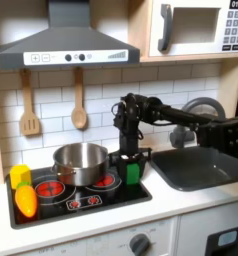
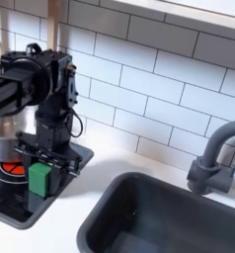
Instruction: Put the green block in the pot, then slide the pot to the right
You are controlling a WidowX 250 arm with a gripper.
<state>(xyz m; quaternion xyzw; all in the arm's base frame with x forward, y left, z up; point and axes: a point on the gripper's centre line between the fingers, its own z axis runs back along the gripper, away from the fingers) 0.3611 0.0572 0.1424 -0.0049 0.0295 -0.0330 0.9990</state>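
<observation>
The green block stands on the stove's right side, just right of the big right burner. My gripper hangs straight down over it, open, with one finger on each side of the block's top. In the second exterior view the green block sits between the black fingers of the gripper; I cannot tell whether they touch it. The silver pot rests on the back burners, to the first exterior view's left of the gripper, and its shiny wall shows behind the arm.
A yellow block and an orange carrot toy lie on the black stove's left edge. The dark sink basin and grey faucet are to the first exterior view's right. Wooden utensils hang on the tiled wall.
</observation>
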